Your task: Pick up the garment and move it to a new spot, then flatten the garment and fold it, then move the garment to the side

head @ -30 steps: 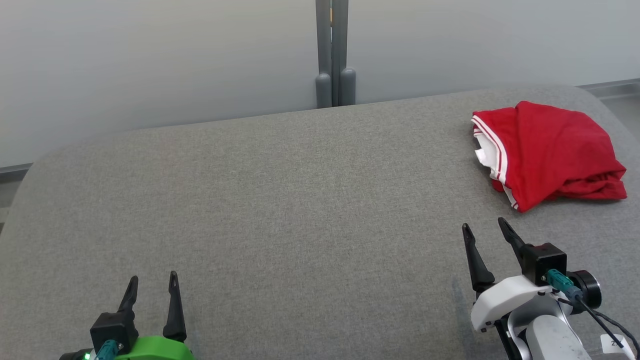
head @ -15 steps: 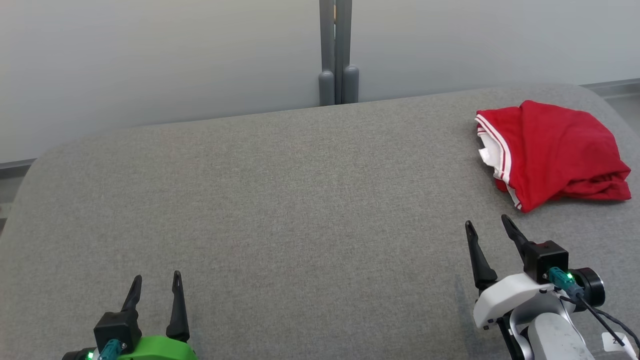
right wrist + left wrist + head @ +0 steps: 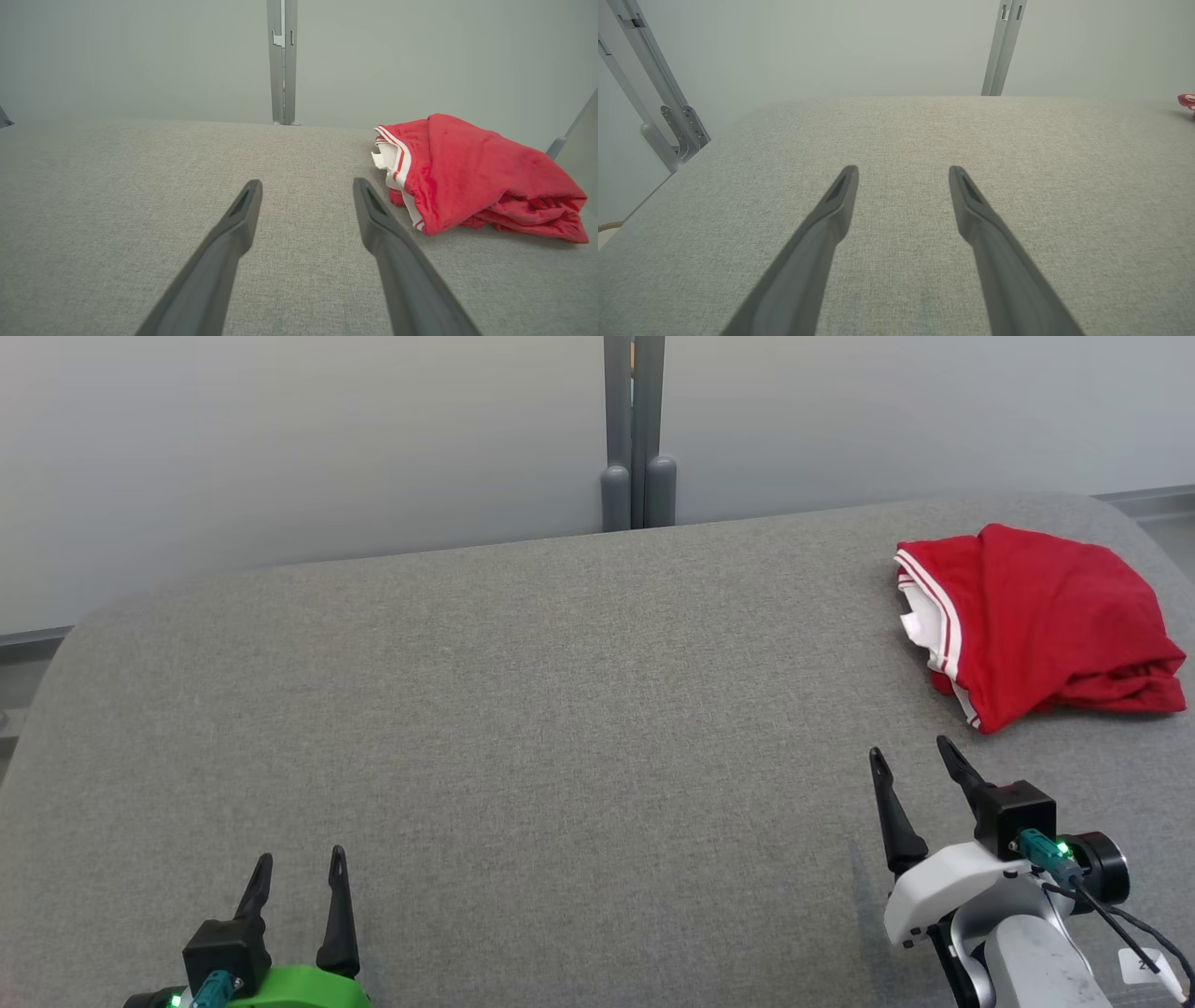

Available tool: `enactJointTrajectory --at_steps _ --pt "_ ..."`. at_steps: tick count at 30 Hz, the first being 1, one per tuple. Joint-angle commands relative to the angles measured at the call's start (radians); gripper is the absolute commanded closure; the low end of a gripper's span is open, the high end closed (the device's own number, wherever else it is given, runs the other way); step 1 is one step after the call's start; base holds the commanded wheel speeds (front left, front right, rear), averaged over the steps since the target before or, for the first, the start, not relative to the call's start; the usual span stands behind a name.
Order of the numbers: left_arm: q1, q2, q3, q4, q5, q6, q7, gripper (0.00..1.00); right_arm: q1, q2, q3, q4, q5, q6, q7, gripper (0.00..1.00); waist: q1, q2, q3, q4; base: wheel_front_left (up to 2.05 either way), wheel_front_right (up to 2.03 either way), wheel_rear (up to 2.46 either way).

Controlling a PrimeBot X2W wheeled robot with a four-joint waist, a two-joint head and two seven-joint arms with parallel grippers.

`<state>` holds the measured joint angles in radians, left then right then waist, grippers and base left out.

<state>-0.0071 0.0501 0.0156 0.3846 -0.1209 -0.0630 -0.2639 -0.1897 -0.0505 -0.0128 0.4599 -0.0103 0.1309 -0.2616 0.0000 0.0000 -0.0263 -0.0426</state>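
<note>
While both arms hover low over the grey table [image 3: 523,709], the right jaws and the left jaws stand wide apart and hold nothing; between the long dark fingers [image 3: 892,821] I see only the bare cloth surface. The red garment [image 3: 1046,616] lies ahead of the right jaws and a little to their outer side, near their tips but not touching them. From the left jaws it is well apart, far across the table. It rests as a loose bundle, doubled over itself, with a white and red striped hem [image 3: 934,616] and some white lining showing on the side that faces the inner finger of the right jaws, and with crumpled folds on the far outer side. To my eye this picture fits two stages: a garment that waits in a heap to be lifted, or a garment that was roughly folded and put at the side of the table. I cannot decide which one from here, so I would not name the step. What I can judge is how the cloth will behave. It is soft and lies in several layers, so a pinch at the striped hem alone would probably take only the top layer and open the bundle, while a grip at the thick rounded fold would more likely carry all layers together. The rough table cover may also hold the lower layer back if the cloth is dragged and not lifted.
</note>
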Motion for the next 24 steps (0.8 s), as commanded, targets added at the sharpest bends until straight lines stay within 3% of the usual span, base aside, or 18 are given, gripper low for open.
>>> enactJointTrajectory --at_steps 1,22,24 --pt "0.003 0.002 -0.002 -0.001 0.000 -0.008 0.000 0.00 -0.005 -0.002 0.001 0.006 -0.007 -0.001 -0.004 0.00 0.0000 0.0000 0.000 0.001 0.00 0.00 0.00" --pt "-0.001 0.002 -0.006 -0.002 -0.003 -0.010 0.000 0.00 -0.014 -0.002 0.011 0.016 0.013 -0.001 -0.004 0.00 0.0000 0.0000 0.003 0.001 0.00 0.00 0.00" --pt "0.003 0.002 -0.013 0.000 0.000 -0.005 0.000 0.00 -0.008 -0.006 0.008 0.019 0.011 -0.001 -0.004 0.00 0.0000 0.0000 -0.002 0.101 0.00 0.00 0.00"
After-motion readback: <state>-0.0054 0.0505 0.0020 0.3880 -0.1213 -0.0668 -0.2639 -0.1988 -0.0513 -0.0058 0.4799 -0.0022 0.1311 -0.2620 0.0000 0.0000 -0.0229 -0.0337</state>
